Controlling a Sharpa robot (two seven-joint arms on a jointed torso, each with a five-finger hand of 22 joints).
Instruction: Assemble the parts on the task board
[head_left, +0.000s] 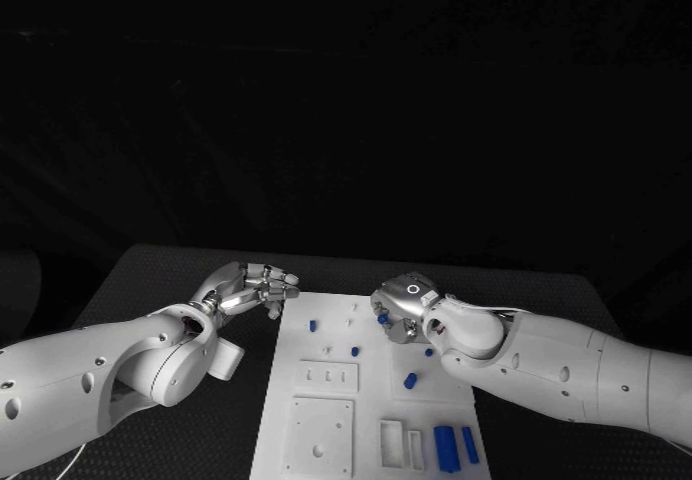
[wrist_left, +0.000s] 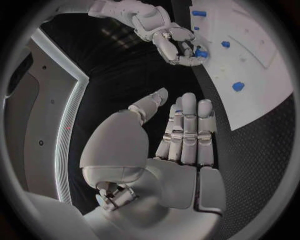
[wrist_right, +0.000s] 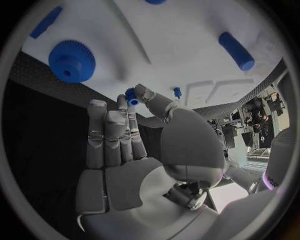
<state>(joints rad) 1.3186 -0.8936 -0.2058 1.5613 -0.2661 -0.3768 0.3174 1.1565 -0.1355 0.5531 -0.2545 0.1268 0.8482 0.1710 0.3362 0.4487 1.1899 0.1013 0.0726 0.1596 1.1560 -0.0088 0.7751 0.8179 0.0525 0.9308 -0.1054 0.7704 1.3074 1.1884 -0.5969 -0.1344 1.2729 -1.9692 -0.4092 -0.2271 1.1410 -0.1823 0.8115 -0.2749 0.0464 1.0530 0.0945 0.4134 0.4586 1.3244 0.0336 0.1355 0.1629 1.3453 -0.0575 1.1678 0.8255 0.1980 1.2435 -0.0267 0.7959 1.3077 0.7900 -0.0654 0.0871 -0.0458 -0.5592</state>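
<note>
The white task board (head_left: 325, 400) lies flat in the middle of the black counter (head_left: 173, 270), cut with square and slotted recesses. Small blue parts (head_left: 411, 380) dot its right half, and two longer blue bars (head_left: 456, 445) stand near its near right corner. The right robot hand (head_left: 402, 305) hangs over the board's far right edge, pinching a small blue gear (wrist_right: 131, 95) between thumb and fingertip. A larger blue gear (wrist_right: 72, 60) sits on the board. The left robot hand (head_left: 257, 288) hovers just left of the board's far corner, fingers loosely apart, holding nothing.
</note>
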